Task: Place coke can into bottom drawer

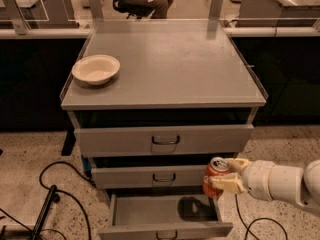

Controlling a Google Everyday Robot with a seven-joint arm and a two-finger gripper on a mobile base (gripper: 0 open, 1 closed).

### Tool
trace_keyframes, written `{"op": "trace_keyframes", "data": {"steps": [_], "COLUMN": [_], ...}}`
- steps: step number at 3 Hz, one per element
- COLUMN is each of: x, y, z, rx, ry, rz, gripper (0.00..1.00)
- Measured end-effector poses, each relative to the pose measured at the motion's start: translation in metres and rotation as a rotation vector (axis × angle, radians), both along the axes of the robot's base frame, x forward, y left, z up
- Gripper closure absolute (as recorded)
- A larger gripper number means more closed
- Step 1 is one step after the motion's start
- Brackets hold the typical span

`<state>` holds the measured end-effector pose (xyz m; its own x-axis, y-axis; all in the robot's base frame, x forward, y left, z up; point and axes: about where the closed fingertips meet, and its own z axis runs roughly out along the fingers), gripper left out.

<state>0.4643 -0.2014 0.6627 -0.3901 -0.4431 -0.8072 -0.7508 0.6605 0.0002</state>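
- A small red-orange soda can (214, 178) with white lettering and a silver top is held almost upright. Its long axis is close to vertical, the silver top is turned upward, and the top is tipped slightly to the right.
- The can is seen in the air above the right end of the open bottom drawer (145, 213), a shallow grey metal tray pulled out from the cabinet. The can is also seen in front of the right end of the closed grey middle drawer (150, 176).
- The can is gripped by the robot's cream-coloured two-finger gripper (220, 174), which is reached in from the right on a thick white arm (280, 181). The fingers (227, 185) are closed against the can's sides, one near its top and one lower down.
- A dark shadow (195, 208) is cast on the drawer floor beneath the can.
- The can's red-orange wall is partly covered by the fingers; its silver rim is left visible.
- A cream round bowl (96, 69) is set on the left of the grey cabinet top (170, 59), well apart from the can.
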Motion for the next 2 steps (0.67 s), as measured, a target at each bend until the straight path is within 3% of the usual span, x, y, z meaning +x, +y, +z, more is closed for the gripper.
{"op": "trace_keyframes", "data": {"steps": [2], "x": [-0.001], "y": [0.005], "z": [-0.093], "rx": [-0.021], "ry": [-0.078], "rz": [-0.05], "gripper": [1.0]}}
